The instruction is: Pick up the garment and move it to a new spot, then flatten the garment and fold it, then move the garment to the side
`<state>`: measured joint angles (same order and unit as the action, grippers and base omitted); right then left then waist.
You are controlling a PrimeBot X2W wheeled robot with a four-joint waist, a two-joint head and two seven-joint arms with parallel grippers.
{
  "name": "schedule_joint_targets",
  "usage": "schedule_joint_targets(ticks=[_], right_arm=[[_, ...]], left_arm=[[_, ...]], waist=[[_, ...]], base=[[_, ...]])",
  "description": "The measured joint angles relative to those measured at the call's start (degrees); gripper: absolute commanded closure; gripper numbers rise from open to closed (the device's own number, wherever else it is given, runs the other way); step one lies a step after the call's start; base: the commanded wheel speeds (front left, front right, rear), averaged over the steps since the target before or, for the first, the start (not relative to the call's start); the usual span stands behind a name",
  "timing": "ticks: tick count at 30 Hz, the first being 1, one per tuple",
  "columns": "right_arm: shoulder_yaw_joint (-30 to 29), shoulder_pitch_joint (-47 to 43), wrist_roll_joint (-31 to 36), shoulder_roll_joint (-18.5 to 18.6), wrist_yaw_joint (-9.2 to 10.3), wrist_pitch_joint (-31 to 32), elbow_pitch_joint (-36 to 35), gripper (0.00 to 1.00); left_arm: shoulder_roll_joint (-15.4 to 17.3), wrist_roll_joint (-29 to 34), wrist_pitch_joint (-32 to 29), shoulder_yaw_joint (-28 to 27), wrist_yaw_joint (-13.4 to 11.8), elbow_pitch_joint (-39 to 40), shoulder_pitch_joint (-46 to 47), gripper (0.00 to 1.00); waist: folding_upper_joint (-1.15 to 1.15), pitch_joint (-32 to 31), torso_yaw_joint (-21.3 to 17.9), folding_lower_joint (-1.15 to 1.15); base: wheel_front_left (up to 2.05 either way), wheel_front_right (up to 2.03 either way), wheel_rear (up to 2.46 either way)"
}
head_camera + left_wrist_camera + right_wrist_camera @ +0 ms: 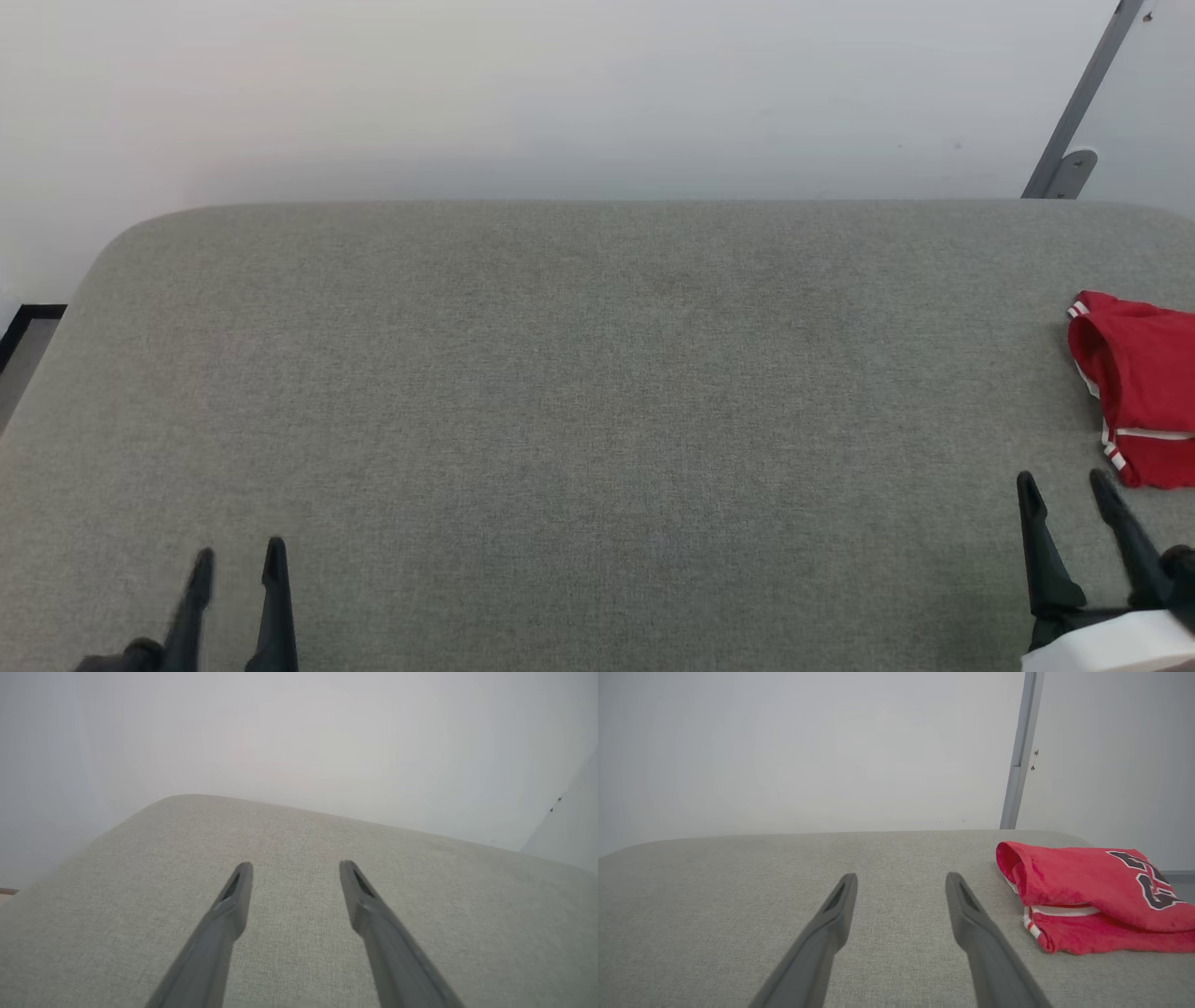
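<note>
Nearest us, our left gripper [239, 549] and right gripper [1063, 478] reach out over the grey padded table [560, 373]. Their fingers point away from us, and both pairs of jaws are spread wide and hold nothing. Just beyond the right gripper, to its right, the garment [1083, 891] lies folded near the table's right end. Our right wrist view catches its black, white-outlined lettering and striped trim, while the head view cuts it off at the frame edge. Behind stand the pale wall [560, 93] and a slanted grey bar [1083, 93].

Left gripper [239, 549], right gripper [1063, 478]: long dark tapered fingers, slotted near tips; white forearm shell [1111, 649] at 5 o'clock.
</note>
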<state>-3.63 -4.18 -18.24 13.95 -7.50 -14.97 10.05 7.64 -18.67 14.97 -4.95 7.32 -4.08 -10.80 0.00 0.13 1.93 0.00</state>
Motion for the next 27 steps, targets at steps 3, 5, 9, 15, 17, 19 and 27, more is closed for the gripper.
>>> schedule_joint_targets(ticks=[3,5,9,15,17,19,27], right_arm=[[0.1,-0.1,0.0,-0.8,0.0,0.1,1.4,1.0],[0.2,-0.3,-0.3,-1.4,0.0,0.3,2.2,1.0],[0.1,-0.3,-4.0,-1.9,0.0,1.4,2.7,1.0],[-0.1,0.1,-9.8,-2.7,0.0,3.1,2.8,1.0],[-0.2,0.2,-11.7,-2.9,0.0,3.6,2.8,1.0],[-0.3,0.4,-13.5,-3.2,0.0,4.2,2.9,1.0],[-0.5,1.4,-20.4,-4.1,0.0,6.0,2.9,1.0]], left_arm=[[-0.7,0.0,-0.2,0.3,0.0,-1.5,-0.3,1.0],[-1.0,-0.1,-0.4,0.4,0.0,-2.5,-0.3,1.0],[-1.4,-3.8,-1.4,0.5,0.0,-2.9,-0.2,1.0],[-1.6,-10.0,-3.0,0.4,0.0,-3.5,0.8,1.0],[-1.7,-11.7,-3.5,0.4,0.0,-3.7,1.4,1.0],[-1.7,-13.7,-4.0,0.4,0.0,-3.9,1.7,1.0],[-1.9,-20.6,-5.9,0.3,0.0,-4.6,3.5,1.0]], waist=[[0.0,0.0,0.0,0.0],[0.0,0.0,0.0,0.0],[0.0,0.0,-0.1,0.0],[0.0,0.0,-0.2,0.0],[0.0,0.0,-0.2,0.0],[0.0,0.0,-0.2,0.0],[0.0,0.0,-0.3,0.0]], base=[[0.0,0.0,0.0],[0.0,0.0,0.0],[0.0,0.0,0.0],[0.0,0.0,0.0],[0.0,0.0,0.0],[0.0,0.0,0.0],[0.0,0.0,0.0]])
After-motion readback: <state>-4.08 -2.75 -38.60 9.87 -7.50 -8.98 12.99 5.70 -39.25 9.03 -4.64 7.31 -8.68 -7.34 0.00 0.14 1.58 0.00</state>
